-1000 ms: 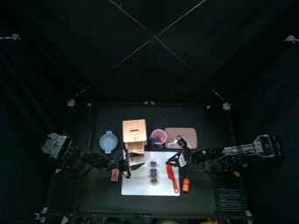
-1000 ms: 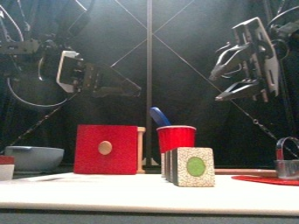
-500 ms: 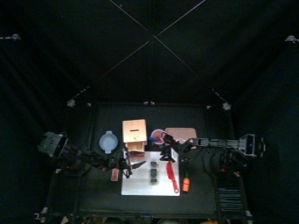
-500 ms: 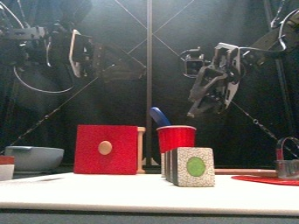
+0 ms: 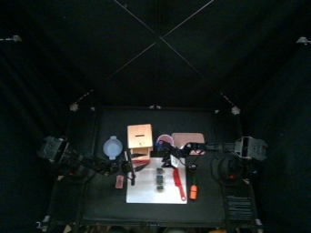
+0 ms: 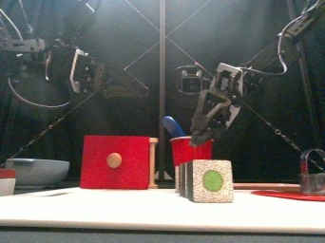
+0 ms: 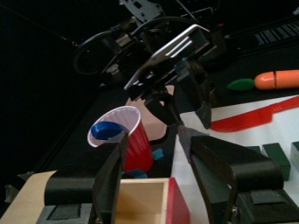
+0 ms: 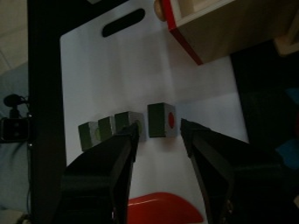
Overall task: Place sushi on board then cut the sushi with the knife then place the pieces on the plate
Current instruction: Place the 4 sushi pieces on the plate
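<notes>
**Two claws open over the bench, sushi roll resting on the board**

At the far left of the bench [image 5: 91,196], a blue-grey bowl [image 6: 36,172] is seen standing on its own. The left claw [image 7: 152,150] is held high above that side. Its jaws are spread apart and nothing is gripped between them.

A pale wooden box [image 6: 117,162] with a red drawer front is placed right of the bowl, toward the back. Just beside the box stands a red cup [image 6: 192,150], from which a blue knife [image 6: 170,125] sticks up at a lean.

The right claw [image 8: 160,136] is reached in past the middle and hangs tilted, close above the cup's rim in the front view. Whether the cup is touched cannot be told. Its jaws are parted and empty.

The sushi roll [image 6: 210,181] is found on the white cutting board [image 8: 105,70], in front of the cup, with neither claw on it. It is laid on its side, with a speckled white end face and a green centre turned to the front. In the right wrist view the end block appears set a little apart from the other three.

A red knife [image 5: 180,187] lies along the board's right side. An orange toy food [image 7: 281,79] lies on the bench just beyond it.

The pink tray [image 6: 286,195] is set at the right, behind the board. A round metal cutter [image 6: 313,173] stands on it.
</notes>
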Robot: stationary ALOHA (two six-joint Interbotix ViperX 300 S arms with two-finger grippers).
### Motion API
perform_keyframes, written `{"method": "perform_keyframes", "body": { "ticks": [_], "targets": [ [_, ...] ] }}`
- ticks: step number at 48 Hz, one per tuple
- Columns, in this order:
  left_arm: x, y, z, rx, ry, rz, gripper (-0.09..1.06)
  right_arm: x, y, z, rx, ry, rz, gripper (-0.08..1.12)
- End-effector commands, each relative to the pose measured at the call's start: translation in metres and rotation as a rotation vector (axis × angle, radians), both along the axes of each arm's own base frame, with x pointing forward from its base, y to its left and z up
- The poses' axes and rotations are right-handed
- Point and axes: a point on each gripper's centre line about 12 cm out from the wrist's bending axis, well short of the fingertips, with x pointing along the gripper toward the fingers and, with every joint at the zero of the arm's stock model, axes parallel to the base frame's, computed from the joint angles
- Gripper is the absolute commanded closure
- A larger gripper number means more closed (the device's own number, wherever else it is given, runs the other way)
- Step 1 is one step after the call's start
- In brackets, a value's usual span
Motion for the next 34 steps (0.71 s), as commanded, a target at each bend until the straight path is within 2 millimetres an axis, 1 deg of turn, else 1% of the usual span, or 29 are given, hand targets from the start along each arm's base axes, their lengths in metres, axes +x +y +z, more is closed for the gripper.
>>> {"method": "perform_keyframes", "body": {
  "ticks": [1,5,7,14,17,20,25,30,34],
  "targets": [
    [0.001,0.002,0.010,-0.004,-0.037,0.009,0.11,0.002,0.000,0.026,-0.008,-0.064,0.010,0.25],
    [0.002,0.002,0.011,-0.006,-0.040,0.009,0.11,-0.003,0.007,0.033,0.055,-0.064,0.032,0.25],
    [0.002,0.001,0.011,-0.006,-0.042,0.007,0.11,-0.009,0.012,0.033,0.126,-0.050,0.036,0.25],
    [0.003,0.000,0.012,-0.006,-0.045,0.003,0.11,-0.029,0.018,0.024,0.323,0.024,-0.047,0.26],
    [0.003,0.000,0.013,-0.004,-0.048,0.001,0.11,-0.035,0.020,0.022,0.355,0.043,-0.075,0.26],
    [0.004,0.000,0.013,0.000,-0.048,0.003,0.11,-0.040,0.022,0.024,0.387,0.048,-0.107,0.26],
    [0.005,0.000,0.016,0.005,-0.056,-0.001,0.11,-0.040,0.027,0.034,0.398,0.003,-0.158,0.26],
    [0.006,-0.002,0.017,0.016,-0.058,-0.016,0.11,-0.035,0.031,0.049,0.335,-0.082,-0.214,0.26],
    [0.006,-0.003,0.017,0.020,-0.061,-0.022,0.11,-0.034,0.031,0.065,0.256,-0.168,-0.273,0.26]
  ]
}}
